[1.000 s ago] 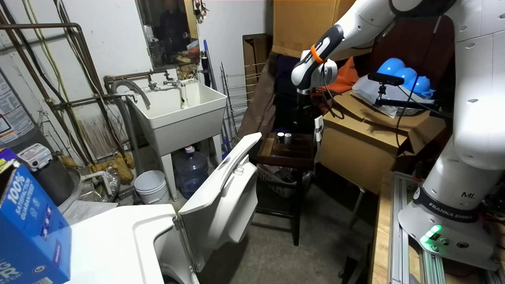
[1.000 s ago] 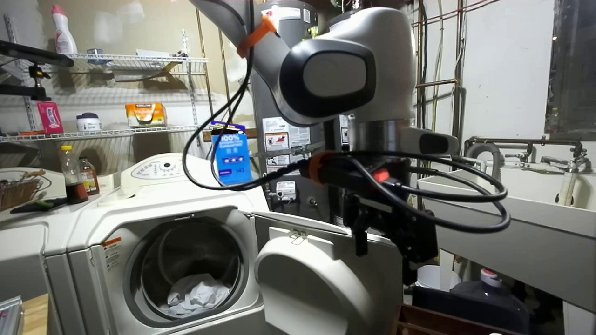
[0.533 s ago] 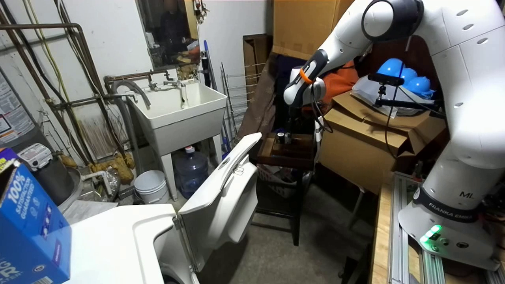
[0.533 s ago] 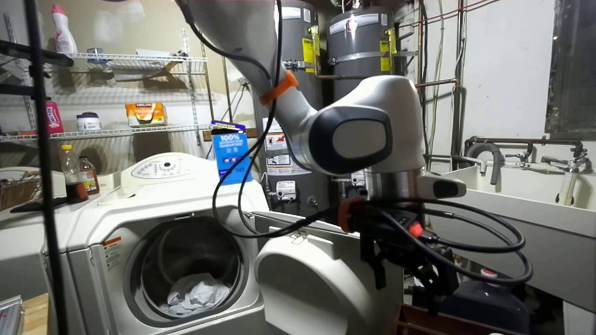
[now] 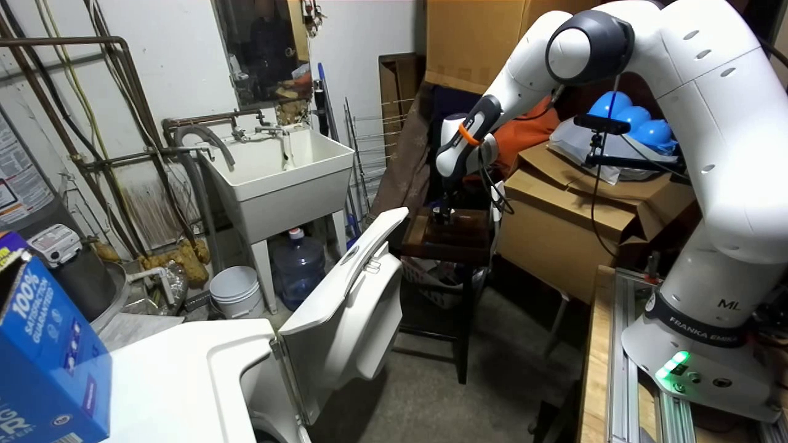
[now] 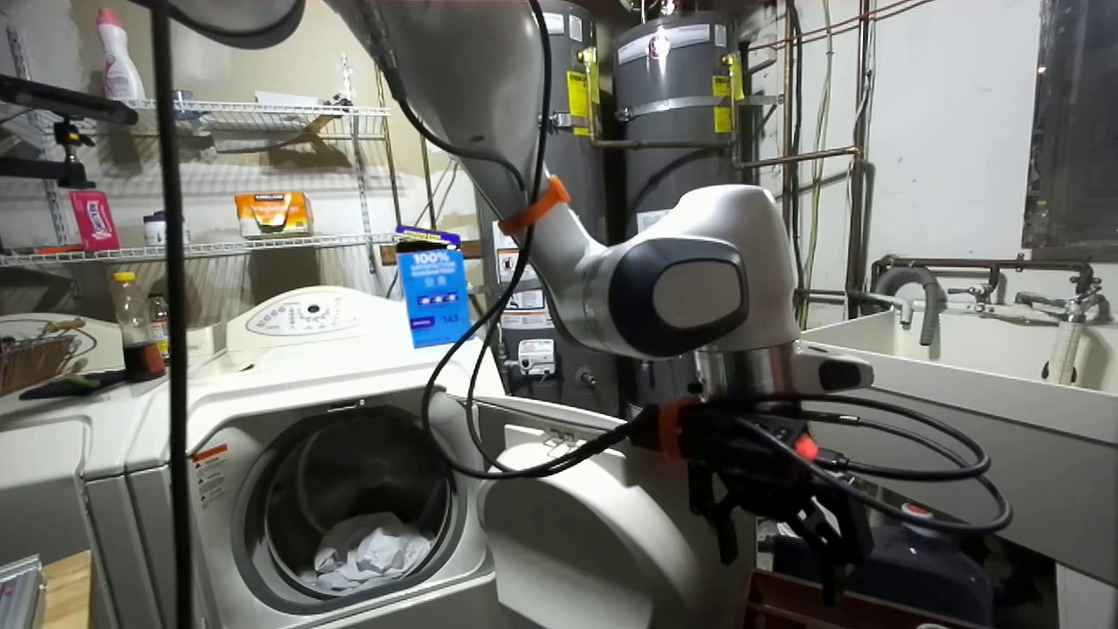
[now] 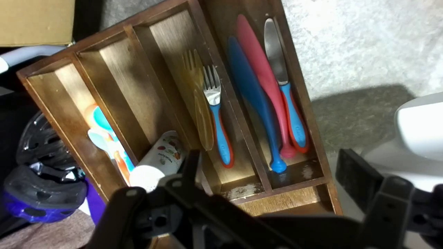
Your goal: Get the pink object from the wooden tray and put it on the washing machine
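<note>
Pincer point(image 7: 275, 174) spread above tray point(image 7: 135, 83), holding nothing. Pink utensil point(image 7: 259, 65) inside tray, toward one side. Probably light, stiffish smooth plastic, may slip, won't break. Take it mid-length, across narrow width; could catch blue utensil point(image 7: 248, 84) too.

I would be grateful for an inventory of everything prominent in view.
Wooden tray: one, brown, on stand
Pink knife: one, pink, in tray
Other knives: two, blue and silver, flanking it
Forks: two, yellow and silver, in tray
Shaker: at least one, white, in tray
Stand: one, dark, under tray
Washing machine: one, white, in both exterior views
Box: one, blue, atop washing machine
Cloth: one bundle, white, inside washing machine
Sink: one, white, above jug
Jug: one, blue, beneath sink
Cardboard boxes: several, brown, near tray
Water heaters: two, grey, near washing machine
Arm: one, white, above tray
Pincer: one, black, open over tray
</note>
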Available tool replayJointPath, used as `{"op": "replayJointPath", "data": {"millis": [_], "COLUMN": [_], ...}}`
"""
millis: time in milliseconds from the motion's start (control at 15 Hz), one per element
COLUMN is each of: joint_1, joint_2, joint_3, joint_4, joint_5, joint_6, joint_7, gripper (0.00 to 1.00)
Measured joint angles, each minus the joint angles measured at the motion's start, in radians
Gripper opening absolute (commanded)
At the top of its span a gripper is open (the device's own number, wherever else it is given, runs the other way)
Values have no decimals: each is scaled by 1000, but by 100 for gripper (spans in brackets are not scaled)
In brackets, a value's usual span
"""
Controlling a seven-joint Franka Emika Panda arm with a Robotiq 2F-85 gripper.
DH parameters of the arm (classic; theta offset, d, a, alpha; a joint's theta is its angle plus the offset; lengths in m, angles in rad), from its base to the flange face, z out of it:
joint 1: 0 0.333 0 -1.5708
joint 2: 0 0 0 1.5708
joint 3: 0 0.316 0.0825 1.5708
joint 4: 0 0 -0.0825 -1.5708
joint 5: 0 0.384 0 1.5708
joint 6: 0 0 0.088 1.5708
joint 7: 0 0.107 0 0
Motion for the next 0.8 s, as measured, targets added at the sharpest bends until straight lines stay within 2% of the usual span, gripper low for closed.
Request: {"op": "replayJointPath", "data": {"millis": [533, 600, 667, 800], "joint_1": [19, 21, 22, 21], "joint_2": [81, 93, 104, 125], "joint_3": [27, 27, 26, 22], "joint_4": [-5, -5, -5, -4], "joint_5": [-62, -62, -62, -62], "joint_6": [150, 157, 159, 160], "joint_7": [-18, -11, -4, 14], "gripper": [100, 95, 80, 77]}}
